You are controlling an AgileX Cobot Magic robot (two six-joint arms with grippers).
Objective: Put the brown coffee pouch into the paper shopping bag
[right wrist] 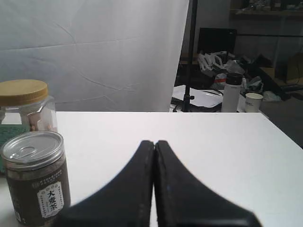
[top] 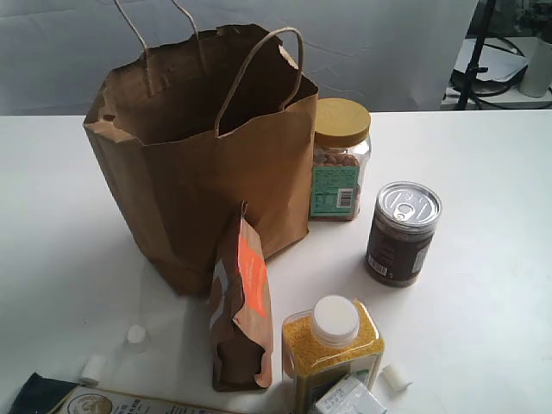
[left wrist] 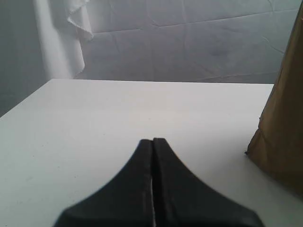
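I see the slim brown kraft coffee pouch point(top: 244, 302) upright in front of the crinkled paper shopping bag point(top: 190, 181), with a white-capped yellow jar point(top: 333, 345) beside it, cropped below. Pinched together, empty: left end effector point(left wrist: 152, 141), right end effector point(right wrist: 155, 142).

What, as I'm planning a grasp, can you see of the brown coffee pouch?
The brown coffee pouch is a slim, tall kraft-paper pack with gusseted sides, a crimped top and an orange label with a grey mark. It stands upright on the white table just before the paper shopping bag; whether they touch is unclear. Nothing holds it.
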